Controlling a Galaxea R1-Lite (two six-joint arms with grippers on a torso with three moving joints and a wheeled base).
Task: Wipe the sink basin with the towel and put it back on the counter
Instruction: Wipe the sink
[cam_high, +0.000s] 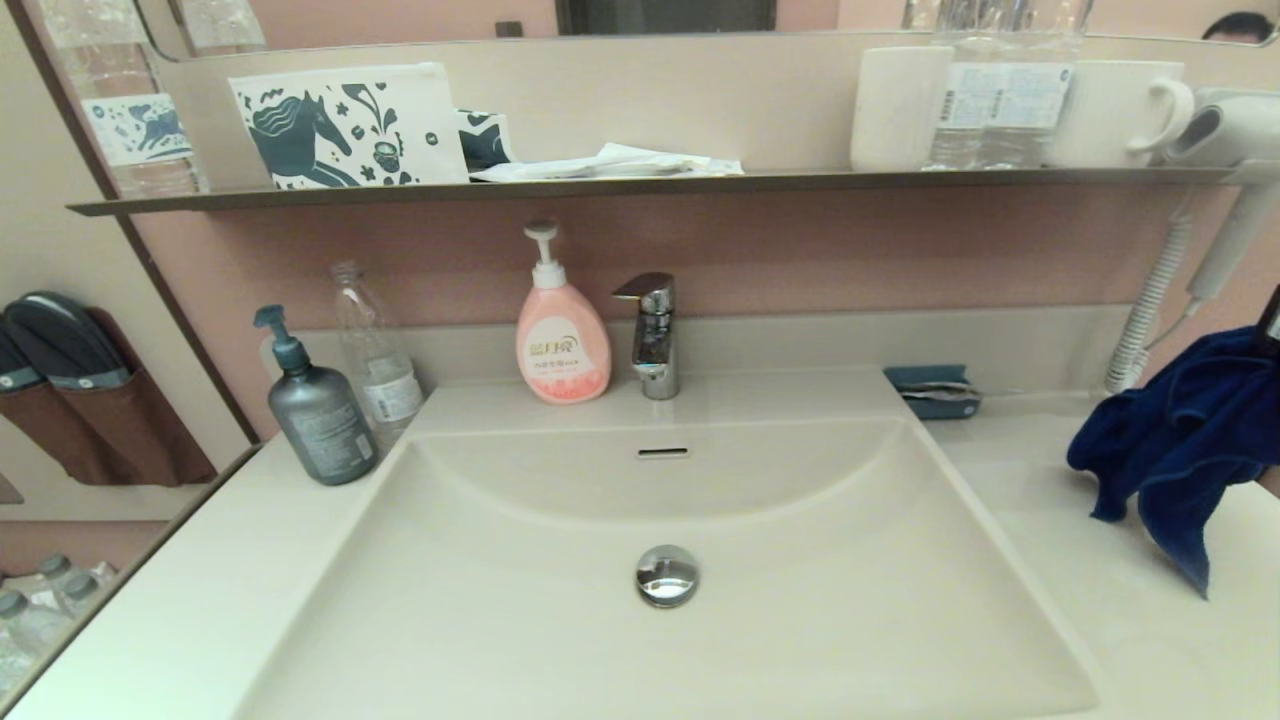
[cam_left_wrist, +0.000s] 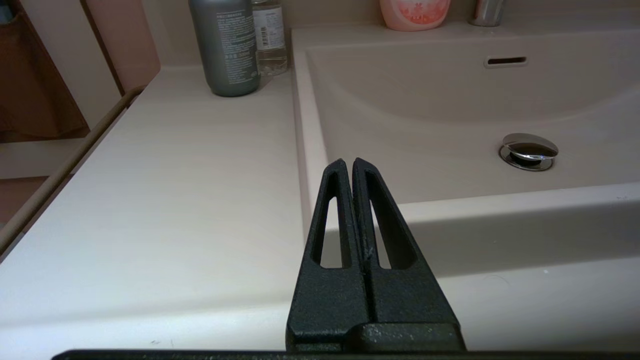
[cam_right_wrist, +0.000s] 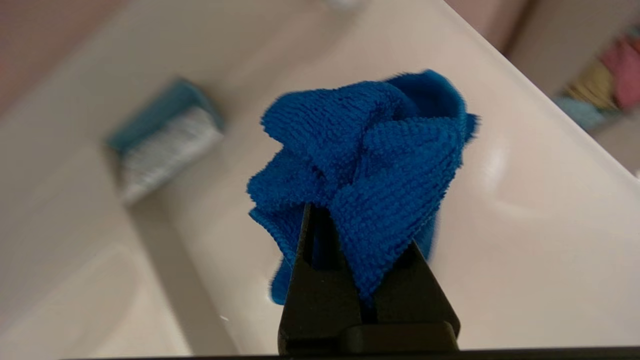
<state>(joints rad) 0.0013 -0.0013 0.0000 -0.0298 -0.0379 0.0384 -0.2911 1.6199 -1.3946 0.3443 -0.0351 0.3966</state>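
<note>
The right gripper (cam_right_wrist: 367, 260) is clamped on a bunched fold of the towel (cam_high: 1180, 440), which hangs in the air above the counter (cam_high: 1100, 560), just right of the sink basin (cam_high: 560, 600). The cloth looks light, soft and floppy, so its loose corner will likely drag and fold; a pinch through a thick bunch, as here, seems the safest hold. The left gripper (cam_left_wrist: 352, 165) sits parked with fingers pressed together, empty, by the basin's front-left rim.
</note>
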